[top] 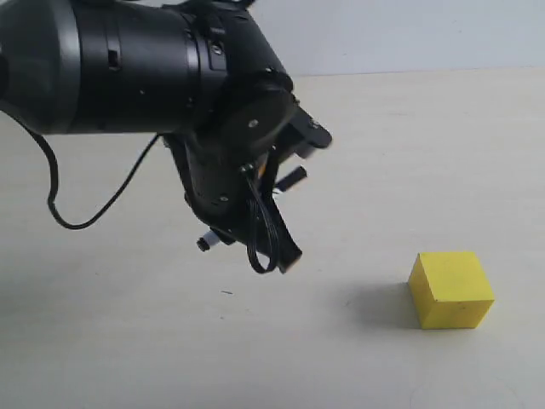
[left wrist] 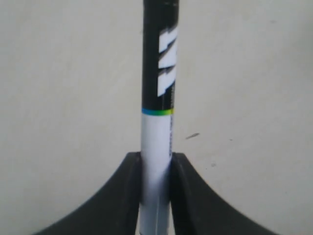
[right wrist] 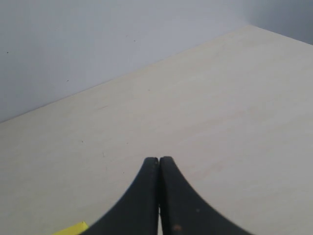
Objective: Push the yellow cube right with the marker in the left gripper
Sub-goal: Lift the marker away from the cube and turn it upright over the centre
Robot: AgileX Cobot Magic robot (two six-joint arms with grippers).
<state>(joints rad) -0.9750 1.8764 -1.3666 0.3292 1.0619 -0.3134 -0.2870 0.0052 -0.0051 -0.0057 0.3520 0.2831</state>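
The left gripper (left wrist: 156, 164) pinched the marker (left wrist: 157, 98) by its white barrel, one jaw pressed to each side. The black cap half, with its white lettering, reached out past the fingertips, and a thin coloured band marked where black met white. In the exterior view the thick black arm (top: 128, 68) came in from the upper left, with a cable (top: 85, 217) looping under it. There the marker lay tilted across the gripper: a black end (top: 294, 179) stuck out towards the upper right, and the other end (top: 207, 242) showed at the lower left. Neither end touched the table (top: 128, 341). The cube (top: 450, 290) sat on the table at the lower right of the exterior view, well apart from the marker and the gripper, with bare table between them. It stood flat on one face with another turned towards the camera, and its shadow fell to its left. The right gripper (right wrist: 159, 164) had its jaws pressed together with nothing between them. It hung over the pale table, facing a grey wall (right wrist: 122, 39). Only a sliver of the cube (right wrist: 73, 228) showed at the edge of the right wrist view, beside the gripper.
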